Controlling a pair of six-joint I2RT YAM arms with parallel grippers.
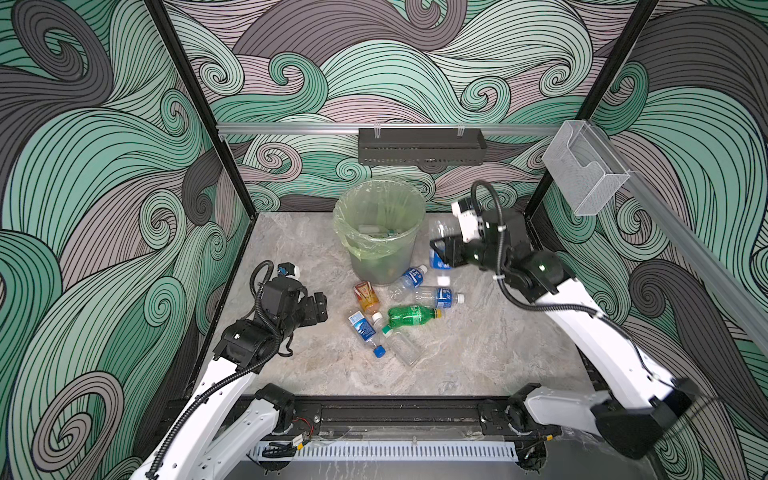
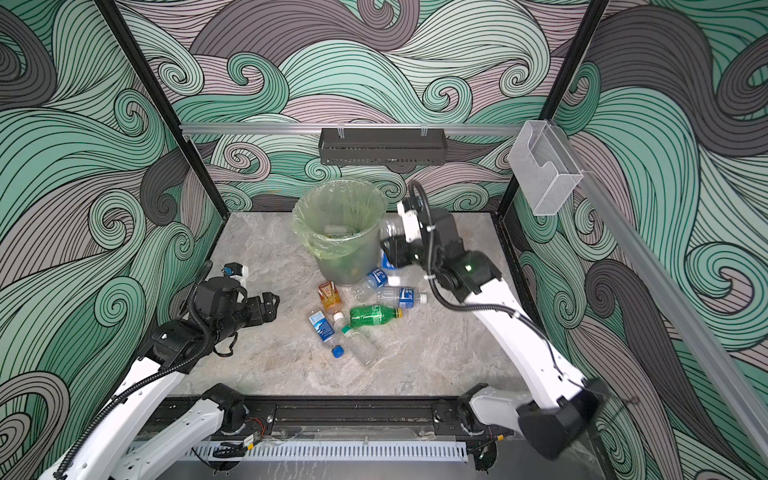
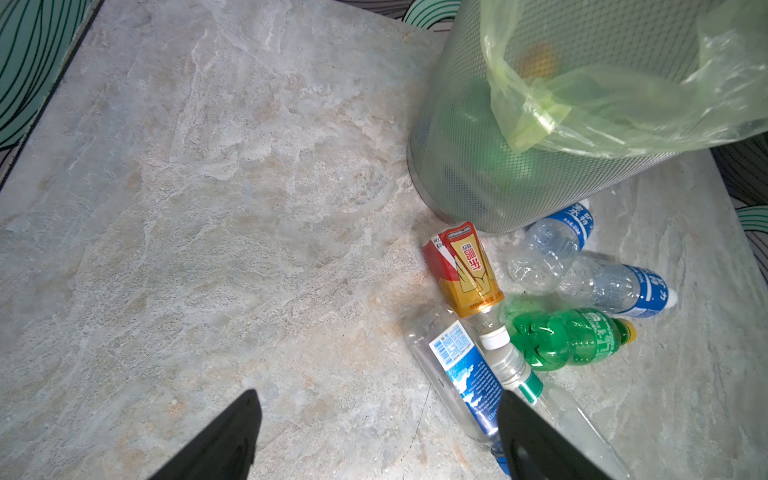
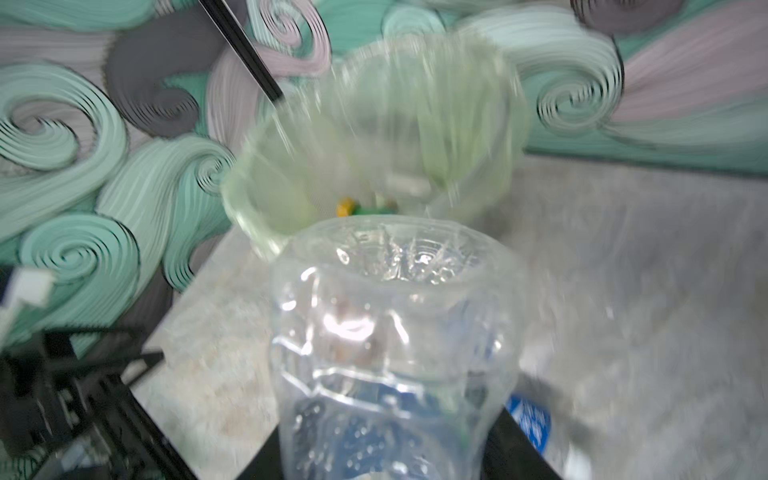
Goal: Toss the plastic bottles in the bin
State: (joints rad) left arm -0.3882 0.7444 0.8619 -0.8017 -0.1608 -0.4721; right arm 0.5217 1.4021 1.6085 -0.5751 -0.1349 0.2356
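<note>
The raised bottle (image 1: 439, 232) is carried base-up at rim height just beside the bin (image 1: 376, 262), on its right in both top views. From there, it is judged, a short reach over the rim and a release would drop it inside. It is gripped around its blue-labelled part, so the clear base is left free. In the right wrist view that base points toward the bin's lined mouth (this view is blurred, so the exact contact cannot be read there).

The right gripper (image 1: 445, 251) is clenched on this bottle. Its jaws are pressed against the bottle's sides, and nothing else is touched.

The bin is stood at the back middle of the table (image 1: 498, 353), and a green bottle with a yellow cap is glimpsed inside it. Six bottles are left lying at its foot, close together. Among them are the orange bottle (image 1: 366, 297), the green bottle (image 1: 411, 316) and the blue-capped bottle (image 1: 365, 330).

The left gripper (image 1: 318, 307) is held well above bare table to the left of this pile, presumably kept clear of the other arm yet placed for the next pick. Its jaws are spread wide and nothing is held between them. In the left wrist view one finger overlaps the blue-capped bottle, but in both top views the gripper is seen apart from it.
</note>
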